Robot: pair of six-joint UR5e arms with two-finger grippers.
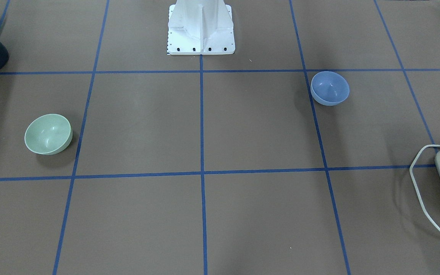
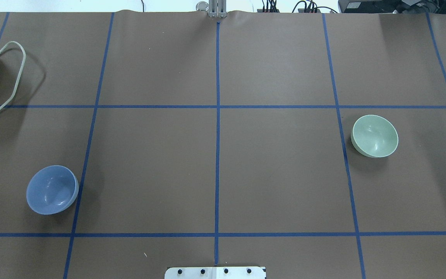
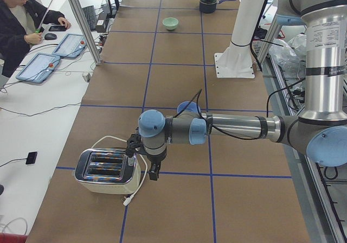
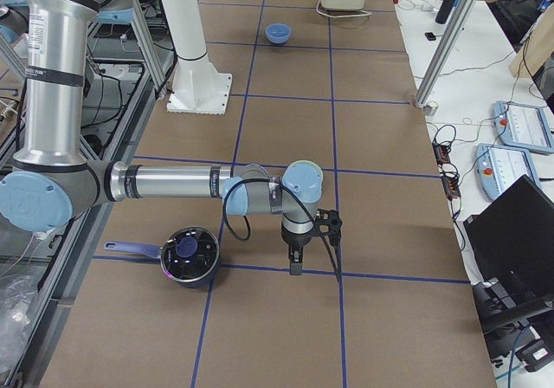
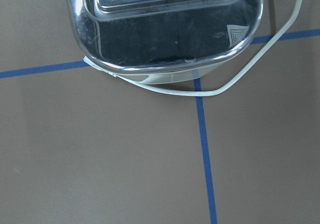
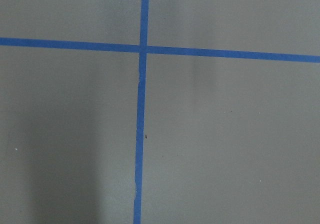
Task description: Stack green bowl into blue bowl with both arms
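The green bowl stands upright and empty on the table's right side; it also shows in the front view and far off in the left side view. The blue bowl stands upright and empty on the left side, also in the front view and the right side view. The left gripper hangs beside a toaster, away from the blue bowl. The right gripper hangs over bare table next to a pot. Both show only in side views; I cannot tell whether they are open or shut.
A chrome toaster with a white cord stands at the table's left end, also in the left wrist view. A dark pot with a handle stands at the right end. The white pedestal stands at the robot's edge. Blue tape lines grid the brown table.
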